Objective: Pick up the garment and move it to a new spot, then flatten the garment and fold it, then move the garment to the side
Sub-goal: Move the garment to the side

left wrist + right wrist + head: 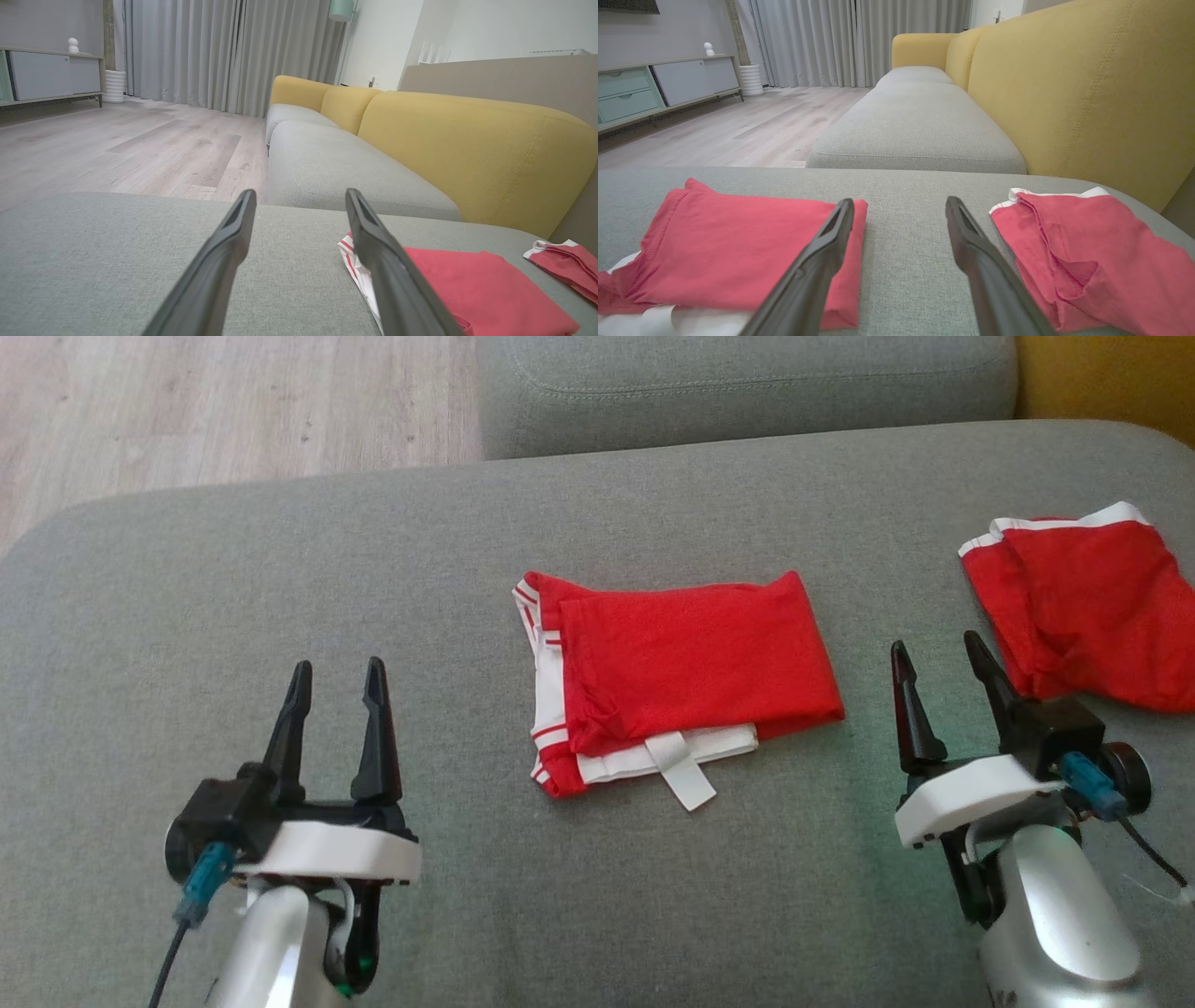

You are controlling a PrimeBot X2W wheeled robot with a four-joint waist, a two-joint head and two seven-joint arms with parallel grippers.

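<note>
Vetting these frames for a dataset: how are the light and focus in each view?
Head view: soft even light, folded garment crisp, faint green glow on the cushion beside the right gripper. Left wrist view: left gripper soft close up. Right wrist view: same near blur, cushion weave sharp.

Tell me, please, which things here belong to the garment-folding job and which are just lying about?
Job: folded red garment, mid-cushion; left end effector and right end effector, both open and empty; grey cushion it lies on.
Lying about: second red garment, rumpled, at the right; yellow backrest; wood floor; curtains.
</note>
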